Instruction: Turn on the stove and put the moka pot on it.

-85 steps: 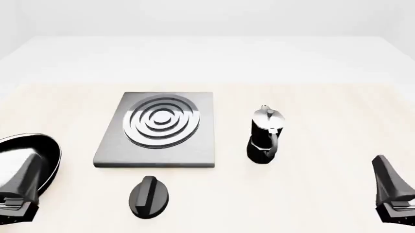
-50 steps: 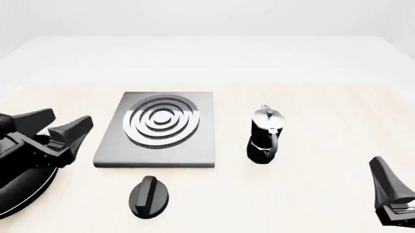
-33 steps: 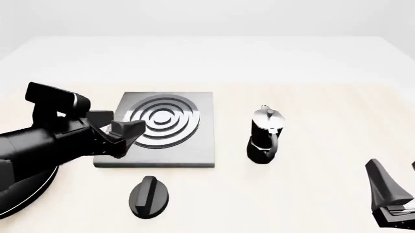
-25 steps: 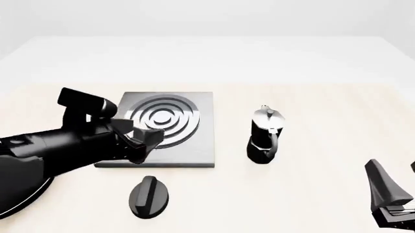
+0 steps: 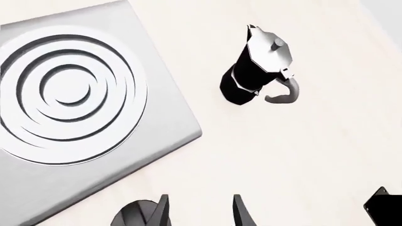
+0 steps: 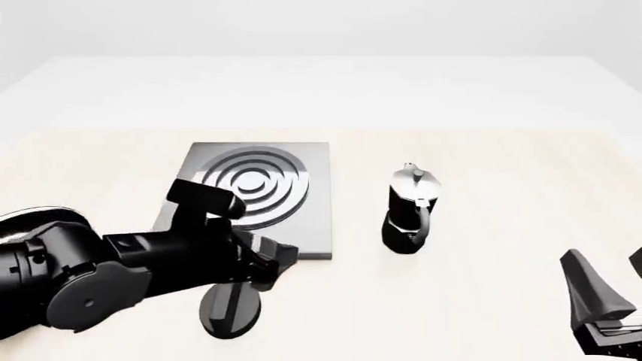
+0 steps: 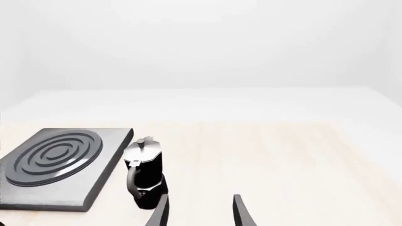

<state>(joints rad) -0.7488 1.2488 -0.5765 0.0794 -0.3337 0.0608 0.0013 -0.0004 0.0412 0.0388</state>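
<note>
On the pale wooden bench [image 6: 482,158], the flat grey square metal stove slab with its ringed burner [image 6: 248,197] lies left of centre; the small faceted black moka pot with silver lid [image 6: 410,210] stands upright to its right, apart from it; the black oval knob [image 6: 230,308] sits on the bench in front of the slab

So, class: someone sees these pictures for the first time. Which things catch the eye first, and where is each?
The big black left arm sweeps in from the front view's left, its left gripper open just above the black oval knob near the table's front edge. Behind it lies the grey stove with its silver ringed burner. To the stove's right, the moka pot stands upright on the bare table.
</note>
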